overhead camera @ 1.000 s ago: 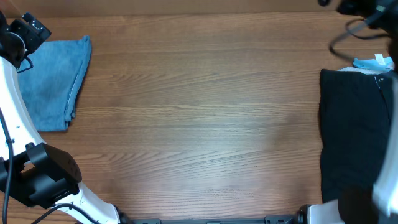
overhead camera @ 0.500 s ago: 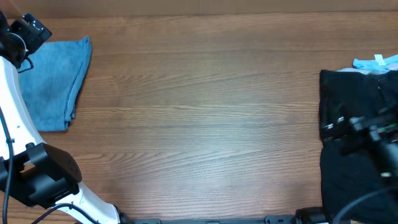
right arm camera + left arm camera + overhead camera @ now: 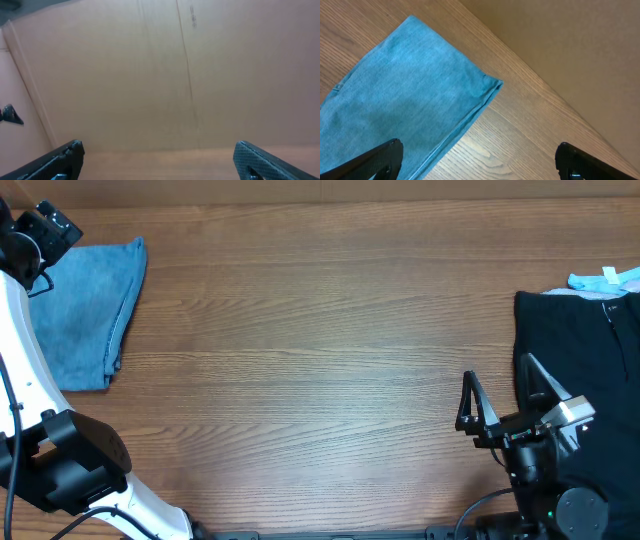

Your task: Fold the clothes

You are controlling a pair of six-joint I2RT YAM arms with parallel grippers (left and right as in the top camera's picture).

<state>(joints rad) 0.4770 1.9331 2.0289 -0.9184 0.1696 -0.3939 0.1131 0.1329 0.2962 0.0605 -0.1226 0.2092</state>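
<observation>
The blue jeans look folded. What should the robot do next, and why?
Probably draw the open right gripper back to the front edge and leave the black cloth where it lies. The jeans already lie folded, and that gripper is already pulling back, pointing away from the table.

Soft, even light fell from above; the overhead view was bright and sharp, the wooden table (image 3: 320, 360) evenly lit, while the black cloth (image 3: 580, 350) sank into flat darkness. The left wrist view showed the jeans (image 3: 405, 100) crisply. The right wrist view was hazy, its fingers (image 3: 55, 160) soft-edged.
</observation>
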